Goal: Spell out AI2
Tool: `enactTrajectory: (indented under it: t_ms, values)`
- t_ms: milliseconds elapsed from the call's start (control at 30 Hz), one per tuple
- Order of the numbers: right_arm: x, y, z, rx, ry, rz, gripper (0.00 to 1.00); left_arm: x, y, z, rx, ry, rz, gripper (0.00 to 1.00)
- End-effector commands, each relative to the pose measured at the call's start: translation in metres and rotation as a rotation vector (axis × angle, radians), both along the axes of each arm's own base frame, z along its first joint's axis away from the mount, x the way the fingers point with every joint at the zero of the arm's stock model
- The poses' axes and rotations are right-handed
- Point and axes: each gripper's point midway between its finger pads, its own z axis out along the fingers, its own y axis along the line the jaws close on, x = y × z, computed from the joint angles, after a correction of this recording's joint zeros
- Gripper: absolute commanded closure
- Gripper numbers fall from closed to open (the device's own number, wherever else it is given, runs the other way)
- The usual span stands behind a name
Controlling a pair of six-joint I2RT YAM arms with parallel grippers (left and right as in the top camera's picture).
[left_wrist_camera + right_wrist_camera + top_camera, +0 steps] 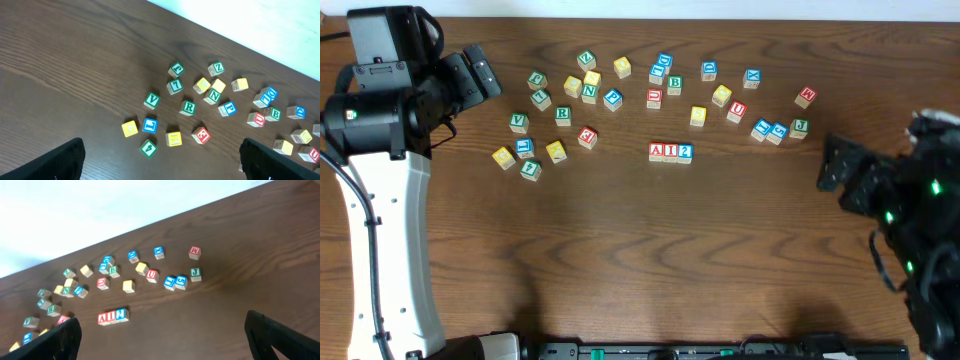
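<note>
The red A cube [657, 152], the red I cube [671, 152] and the blue 2 cube [685, 152] stand touching in a row at the table's middle, reading A, I, 2 from left to right. The row also shows in the right wrist view: A [102, 318], I [111, 317], 2 [121, 315]. My left gripper [480, 72] is open and empty at the far left, away from the row. My right gripper [842, 165] is open and empty at the right edge. In the wrist views both sets of fingers, left [162, 160] and right [162, 340], are spread wide with nothing between them.
Several loose letter cubes lie scattered behind the row: a cluster at back left with a green V [519, 123] and R [563, 115], and others at back right, including the red U [736, 112] and a green J [800, 127]. White surface lies beyond the table's far edge [75, 220].
</note>
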Motion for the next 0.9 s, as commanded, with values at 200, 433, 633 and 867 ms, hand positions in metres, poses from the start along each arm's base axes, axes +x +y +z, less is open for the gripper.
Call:
enactTrajectory:
  t_ms: [200,433,633,867]
  values:
    - [-0.039,-0.011,-0.025,-0.043,0.136,-0.033,0.01,0.0,0.003,0.002,0.011,-0.003,0.005,0.02]
    - [-0.03,-0.026,-0.022,-0.091,0.108,-0.107,0.01,0.0,0.003,0.002,0.011,-0.003,0.005,0.02]
    - [-0.006,-0.035,-0.033,-0.127,-0.003,-0.123,0.01,0.0,0.003,0.002,0.011,-0.003,0.005,0.02]
    - [0.021,-0.025,-0.06,-0.141,-0.274,-0.045,0.01,0.0,0.003,0.002,0.011,-0.003,0.005,0.02]
